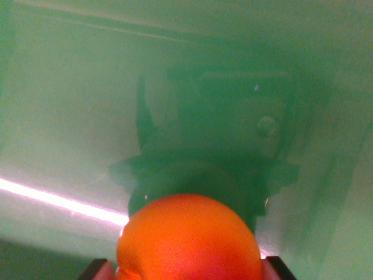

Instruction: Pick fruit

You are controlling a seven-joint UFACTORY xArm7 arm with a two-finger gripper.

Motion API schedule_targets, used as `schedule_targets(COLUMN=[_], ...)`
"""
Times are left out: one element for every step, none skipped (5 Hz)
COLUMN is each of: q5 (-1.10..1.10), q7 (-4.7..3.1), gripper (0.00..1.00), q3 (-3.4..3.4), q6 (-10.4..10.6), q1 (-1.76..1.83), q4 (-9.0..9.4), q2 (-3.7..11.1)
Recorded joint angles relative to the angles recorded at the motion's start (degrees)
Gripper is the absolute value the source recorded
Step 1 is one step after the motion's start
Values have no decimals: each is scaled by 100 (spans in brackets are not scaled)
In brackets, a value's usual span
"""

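The orange fruit [189, 239] is being shown right up against the lens, filling the lower middle of the wrist view, round and smooth-skinned with a fine matte grain and a redder blush toward its lower right. It is being flanked at the bottom edge by two dark tips with pinkish pads, one at each side, and these are being taken as the fingers of the hand [187, 269]. The hand is being seen closed in to about the width of the fruit, with the pads touching or all but touching its sides; a grip on the fruit is being judged likely, though true contact is being hidden by the frame edge.

Behind the fruit, a glossy green surface [64, 116] is being displayed, hard and shiny like plastic or painted metal. A bright white streak of light [58, 201] is being reflected across it from the wrist view's left. A dark blurred shape [215, 140] is also being mirrored in it, probably the arm's own reflection, with a small round detail at its right.

As for progress, the grasp is being judged as made or nearly made. Whether the fruit is being lifted clear of the green surface cannot be told. The carrying away and setting down are being left to do, and no destination is being shown.
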State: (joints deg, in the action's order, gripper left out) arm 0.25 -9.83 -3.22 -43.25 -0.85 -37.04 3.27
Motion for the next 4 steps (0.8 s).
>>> schedule_targets(q5=[2, 2, 5, 5], q7=[-2, -2, -4, -4], gripper=[100, 100, 100, 100], q3=[1, 1, 2, 2], q6=[-127, -127, -282, -282], q1=[-1, -1, -1, -1], q4=[-73, -73, -163, -163], q2=[-54, -54, -119, -119])
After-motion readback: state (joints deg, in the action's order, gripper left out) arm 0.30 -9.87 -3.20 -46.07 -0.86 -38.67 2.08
